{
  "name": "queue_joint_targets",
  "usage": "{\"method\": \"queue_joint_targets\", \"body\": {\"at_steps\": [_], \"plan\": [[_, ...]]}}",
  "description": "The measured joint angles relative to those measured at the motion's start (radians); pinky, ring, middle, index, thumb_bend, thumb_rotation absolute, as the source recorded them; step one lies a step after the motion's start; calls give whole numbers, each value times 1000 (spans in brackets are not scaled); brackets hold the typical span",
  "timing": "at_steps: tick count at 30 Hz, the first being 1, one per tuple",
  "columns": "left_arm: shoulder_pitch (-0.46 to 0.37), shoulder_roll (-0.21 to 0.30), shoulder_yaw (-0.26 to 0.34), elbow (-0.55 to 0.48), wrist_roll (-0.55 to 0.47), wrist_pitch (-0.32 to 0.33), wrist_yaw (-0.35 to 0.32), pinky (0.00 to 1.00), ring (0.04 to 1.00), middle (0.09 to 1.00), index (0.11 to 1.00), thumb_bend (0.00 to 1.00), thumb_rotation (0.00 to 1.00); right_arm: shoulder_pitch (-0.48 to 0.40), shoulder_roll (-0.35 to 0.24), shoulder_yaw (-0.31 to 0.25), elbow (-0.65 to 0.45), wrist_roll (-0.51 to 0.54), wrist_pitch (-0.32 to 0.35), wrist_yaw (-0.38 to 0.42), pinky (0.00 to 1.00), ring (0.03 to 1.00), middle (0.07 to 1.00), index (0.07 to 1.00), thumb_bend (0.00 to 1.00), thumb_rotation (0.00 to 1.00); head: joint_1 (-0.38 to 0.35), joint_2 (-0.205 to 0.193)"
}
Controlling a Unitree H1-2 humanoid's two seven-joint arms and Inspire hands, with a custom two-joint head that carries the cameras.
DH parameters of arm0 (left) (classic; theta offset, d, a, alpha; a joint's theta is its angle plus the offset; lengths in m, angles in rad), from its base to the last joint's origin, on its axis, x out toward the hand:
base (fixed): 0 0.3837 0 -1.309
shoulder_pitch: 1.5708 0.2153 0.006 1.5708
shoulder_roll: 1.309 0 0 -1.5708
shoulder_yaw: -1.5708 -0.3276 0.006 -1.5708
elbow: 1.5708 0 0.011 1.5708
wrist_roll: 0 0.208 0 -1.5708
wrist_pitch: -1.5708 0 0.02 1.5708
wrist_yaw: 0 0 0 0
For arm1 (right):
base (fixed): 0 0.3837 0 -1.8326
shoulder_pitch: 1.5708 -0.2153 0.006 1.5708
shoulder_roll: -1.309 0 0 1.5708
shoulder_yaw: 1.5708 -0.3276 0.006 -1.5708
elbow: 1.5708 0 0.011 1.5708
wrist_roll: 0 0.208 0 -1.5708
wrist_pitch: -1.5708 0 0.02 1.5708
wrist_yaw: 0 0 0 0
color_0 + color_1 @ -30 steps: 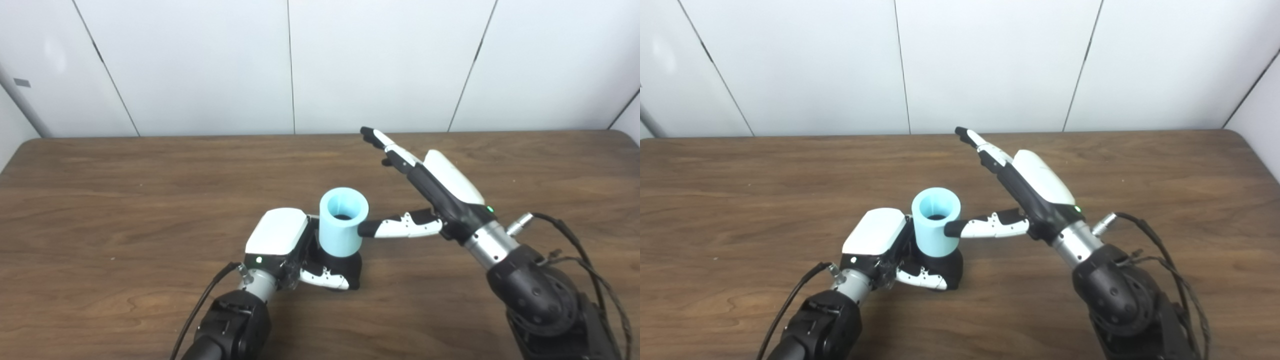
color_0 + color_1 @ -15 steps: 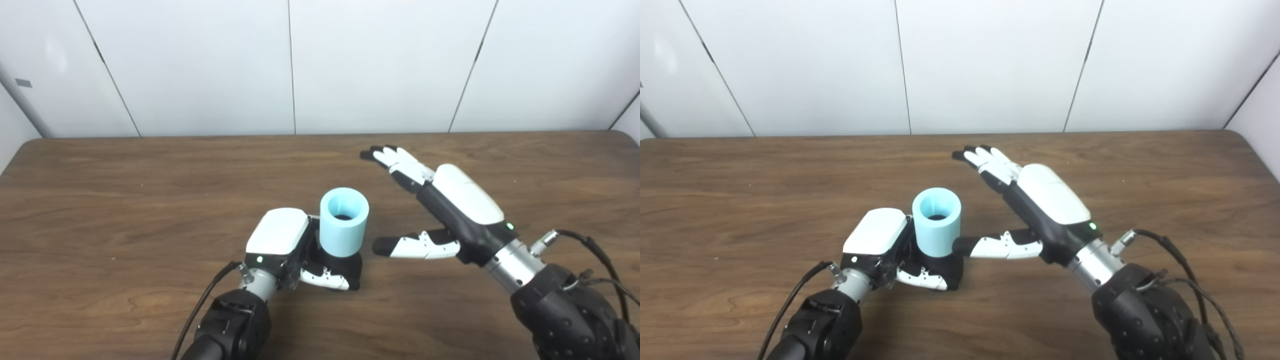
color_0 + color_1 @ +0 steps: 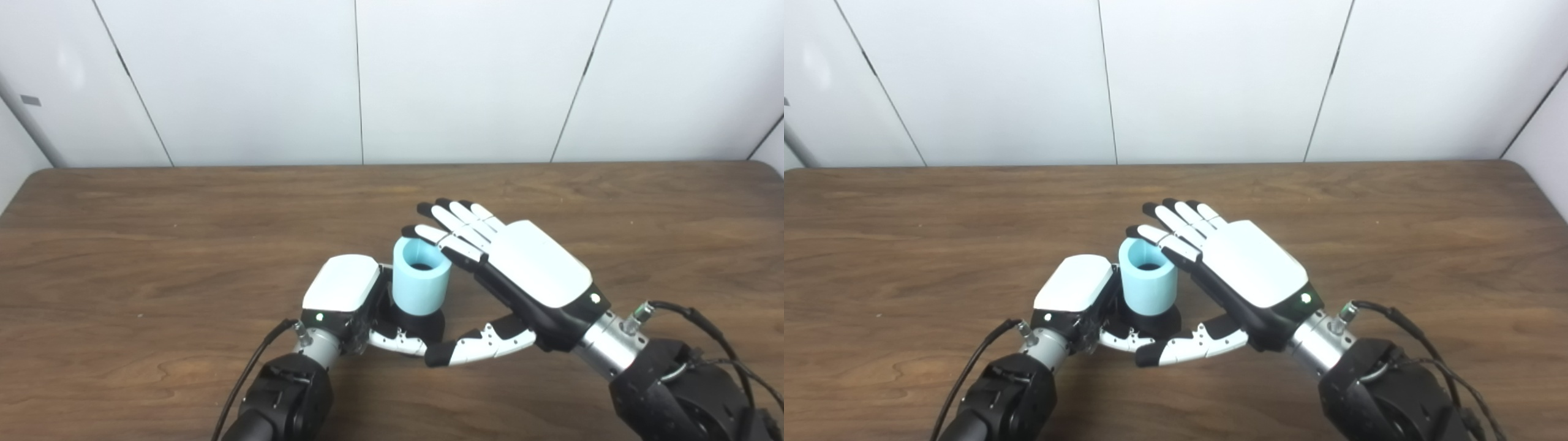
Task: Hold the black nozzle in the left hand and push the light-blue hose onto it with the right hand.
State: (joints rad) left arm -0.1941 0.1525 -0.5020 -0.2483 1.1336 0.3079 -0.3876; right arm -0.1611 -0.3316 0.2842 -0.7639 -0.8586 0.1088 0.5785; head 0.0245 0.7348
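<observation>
A brown wooden table [image 3: 153, 233] is seen in front of a white panelled wall [image 3: 245, 79], and both arms are brought in over its near edge. The right hand [image 3: 520, 275] is spread flat with its fingers [image 3: 456, 223] apart and nothing is held in it; its back is turned upward, and its thumb [image 3: 474, 349] is stretched out low toward the left hand. The left hand [image 3: 355, 303] is closed around the black nozzle [image 3: 422, 321], which is kept just beside that hand's right side and of which only the dark base can be seen. The light-blue hose [image 3: 419, 282], a short upright tube, is seated on the nozzle, just right of the left hand's white back. Its open top is turned upward, and a dark round shape is seen inside at the bottom; what that shape is cannot be told. The fingertips of the right hand are placed over the far right part of the hose's rim, though whether the rim is touched cannot be told. In the right eye view the thumb tip [image 3: 1151, 355] is seen overlapping the left hand's fingers [image 3: 1118, 340]; in the left eye view it appears just right of them
</observation>
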Motion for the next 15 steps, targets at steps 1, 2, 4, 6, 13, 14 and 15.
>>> {"method": "queue_joint_targets", "body": {"at_steps": [1,2,4,6,13,14,15], "plan": [[0,-1,0,0,2,0,-2,345,423,419,508,522,0,0,4,2,0,-4,-5,3,1000,1000,992,921,711,1000,0,0],[-1,-1,0,1,4,0,-2,346,425,416,513,521,0,0,9,4,0,-9,-8,9,997,1000,991,920,714,1000,2,2],[-1,-1,-1,1,6,-2,-2,341,421,413,522,519,0,0,22,6,0,-17,-17,17,991,1000,985,915,719,1000,-2,3],[0,-1,-2,1,8,-3,-2,355,431,415,529,518,0,0,33,6,0,-22,-31,21,987,1000,980,914,721,1000,-2,3],[0,-4,-2,1,10,-4,-2,354,424,412,519,519,0,0,35,6,1,-27,-44,71,981,1000,964,917,710,1000,2,8],[0,-4,-2,1,10,-3,-2,354,423,411,517,519,0,0,35,5,1,-26,-44,75,977,999,964,917,708,1000,2,8],[0,-4,-1,1,10,-3,-2,349,419,409,515,519,0,0,35,5,1,-26,-44,76,975,998,964,917,708,1000,2,8]]}}
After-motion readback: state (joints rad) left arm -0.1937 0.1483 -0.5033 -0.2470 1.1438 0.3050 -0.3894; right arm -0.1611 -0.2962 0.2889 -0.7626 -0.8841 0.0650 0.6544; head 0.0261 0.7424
